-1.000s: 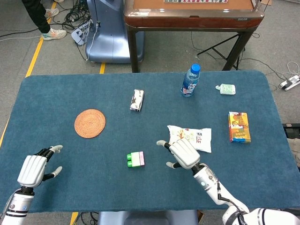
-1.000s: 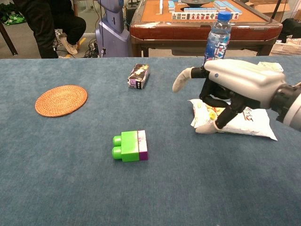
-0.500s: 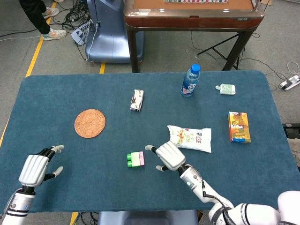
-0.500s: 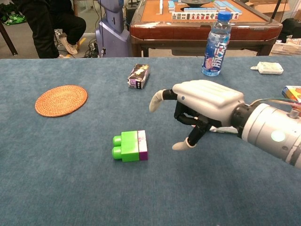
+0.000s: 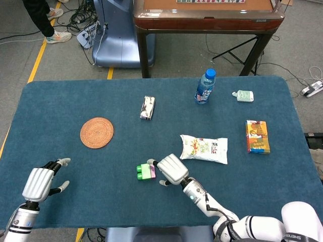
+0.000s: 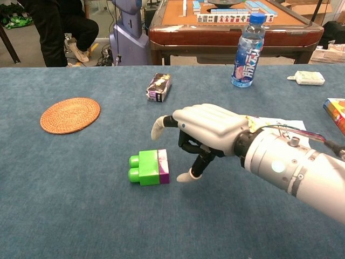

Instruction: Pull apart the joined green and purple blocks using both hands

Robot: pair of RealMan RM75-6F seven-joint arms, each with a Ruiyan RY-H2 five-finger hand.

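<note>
Nearest: my left hand (image 5: pixel 36 182), fingers spread and empty, well apart from the work. Mid-counter: joined green and purple blocks (image 6: pixel 149 167), long axis left-right, purple end facing my right hand (image 6: pixel 202 129), fingers apart, just beside it.

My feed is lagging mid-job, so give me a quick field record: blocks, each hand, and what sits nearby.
blocks: green block and purple block joined, lying on the table
right hand: fingers spread, beside the purple end, holding nothing; contact unclear
left hand: open, far left of the blocks
nearby: snack bag, woven coaster
task state: not yet gripped
</note>
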